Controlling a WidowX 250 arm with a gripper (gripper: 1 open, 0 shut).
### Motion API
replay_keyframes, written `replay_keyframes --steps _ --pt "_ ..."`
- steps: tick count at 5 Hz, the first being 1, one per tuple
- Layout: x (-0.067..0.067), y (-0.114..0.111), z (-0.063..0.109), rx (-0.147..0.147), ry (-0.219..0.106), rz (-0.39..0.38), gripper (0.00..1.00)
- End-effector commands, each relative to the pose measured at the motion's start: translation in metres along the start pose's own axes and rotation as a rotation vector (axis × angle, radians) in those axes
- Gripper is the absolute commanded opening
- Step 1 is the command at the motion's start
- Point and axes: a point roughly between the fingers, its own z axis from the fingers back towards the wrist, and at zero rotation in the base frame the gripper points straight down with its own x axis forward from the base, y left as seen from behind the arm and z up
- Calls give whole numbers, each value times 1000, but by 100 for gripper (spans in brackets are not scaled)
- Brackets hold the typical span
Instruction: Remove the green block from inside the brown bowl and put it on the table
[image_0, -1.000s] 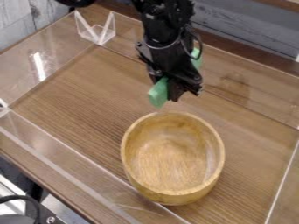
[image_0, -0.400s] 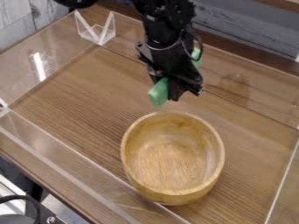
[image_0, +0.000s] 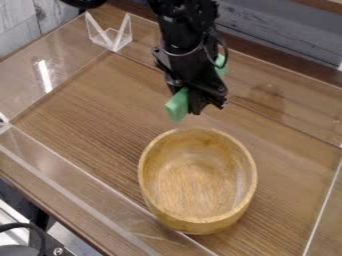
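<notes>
Camera view, & here we go: my pincer (image_0: 186, 97) is up past the far rim of the brown bowl (image_0: 198, 182), pinched nearly shut w/ the green block (image_0: 177, 105) in its grip. Block's tilted, sticking out low on the pincer's left side in pic, bright green vs. the dark fingers. It's outside the bowl's opening, just beyond the far rim, on the far-left side of it. Can't tell from this angle if it's touching the table (image_0: 80, 125) or hanging over it.

What's new vs. the earlier frames? Not much, folks! Block & pincer have crept a touch left in pic, tiny shift, same grip. Bowl hasn't budged, nothing seen inside, just bare pale wood.

Rest of the field, all placed by the bowl: my dark arm (image_0: 191, 45) comes down from beyond it; a greenish bit (image_0: 223, 66) peeks out behind the arm, too hidden to ID; a clear plastic piece (image_0: 110, 33) is well apart, far left of the bowl; black cable (image_0: 30, 232) loops near-left of it, at pic's edge.
</notes>
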Motion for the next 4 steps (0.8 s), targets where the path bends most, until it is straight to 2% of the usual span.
replay_keyframes --steps 1,4 --pt "11 9 14 19 -60 8 0" --pt "22 25 8 38 -80 19 0"
